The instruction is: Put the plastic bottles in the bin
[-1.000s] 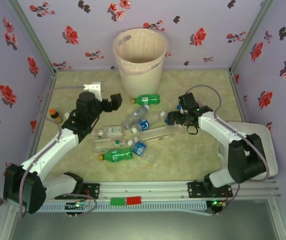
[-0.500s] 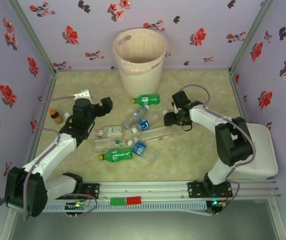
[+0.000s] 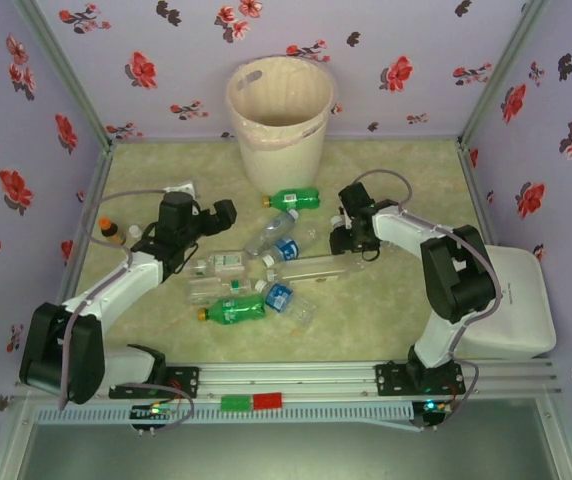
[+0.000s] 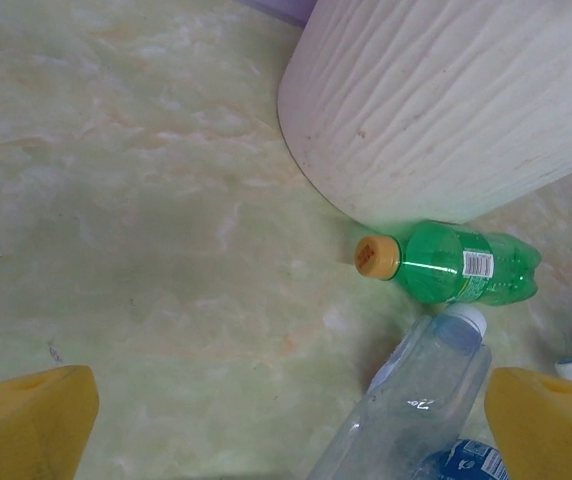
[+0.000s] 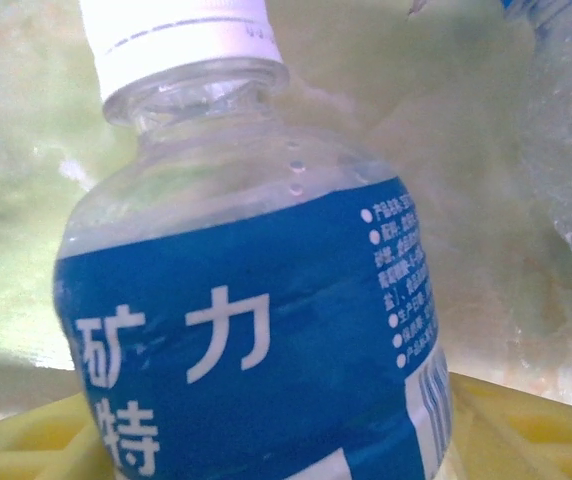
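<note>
Tall round pink-beige bin (image 3: 281, 160): upright, back centre of table (image 3: 406, 310).
Crushed plastic bottles (image 3: 256, 285): heaped mid-table, in front of bin.
L gripper (image 3: 224, 211): jaws fully wide, empty, nr green yellow-capped bottle (image 4: 456, 265) at bin base.
R gripper (image 3: 338, 238): low at heap's R edge, yellow pads (image 5: 526, 420) flanking clear blue-labelled white-capped bottle (image 5: 256, 330); clamped or not, can't tell.

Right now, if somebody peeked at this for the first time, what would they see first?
Probably the tall round pale pink-beige bin at the far middle of the table, with a green plastic bottle with a yellow cap lying at its foot. Next, the heap of crushed plastic bottles mid-table, mostly clear ones, all ringed by purple walls with red flowers.
</note>
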{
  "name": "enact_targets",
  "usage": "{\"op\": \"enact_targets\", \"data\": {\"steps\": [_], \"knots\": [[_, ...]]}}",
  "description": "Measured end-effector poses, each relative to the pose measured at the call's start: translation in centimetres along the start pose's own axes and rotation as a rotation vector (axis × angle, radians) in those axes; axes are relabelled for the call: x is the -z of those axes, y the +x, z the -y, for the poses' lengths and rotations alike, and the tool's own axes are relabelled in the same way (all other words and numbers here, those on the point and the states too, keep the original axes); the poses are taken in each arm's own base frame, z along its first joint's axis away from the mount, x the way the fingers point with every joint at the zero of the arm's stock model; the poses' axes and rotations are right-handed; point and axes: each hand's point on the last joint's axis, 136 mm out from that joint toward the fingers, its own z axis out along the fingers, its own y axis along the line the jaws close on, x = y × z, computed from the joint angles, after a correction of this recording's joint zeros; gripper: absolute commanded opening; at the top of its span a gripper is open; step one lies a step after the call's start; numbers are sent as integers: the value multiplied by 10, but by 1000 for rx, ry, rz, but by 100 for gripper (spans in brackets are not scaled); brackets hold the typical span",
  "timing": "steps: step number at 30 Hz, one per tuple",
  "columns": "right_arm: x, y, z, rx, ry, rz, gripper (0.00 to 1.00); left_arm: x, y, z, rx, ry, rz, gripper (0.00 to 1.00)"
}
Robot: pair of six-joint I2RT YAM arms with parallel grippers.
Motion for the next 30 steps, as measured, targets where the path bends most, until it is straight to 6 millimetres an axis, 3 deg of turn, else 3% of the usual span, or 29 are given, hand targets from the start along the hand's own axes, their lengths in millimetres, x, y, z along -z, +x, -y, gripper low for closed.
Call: {"op": "enact_targets", "data": {"steps": [3,8,13,19,25,30], "knots": [[2,-3,-1,6,4,9,50,0,1,0,0,-1,-4,100],[4,-4,-4,6,-10,13,47,0,-1,2,0,7,-3,100],[24,-10,-11,6,-54,51,47,0,-2,2,0,8,0,99],[91,-44,-31,-3,-170,226,47,1,-5,-4,13,-2,18,100],[171,-87,-57,-31,-337,440,47,13,-2,-35,86,-50,57,100],[236,-134,-82,-67,-504,644,47,22,-9,-45,112,-67,95,100]]}}
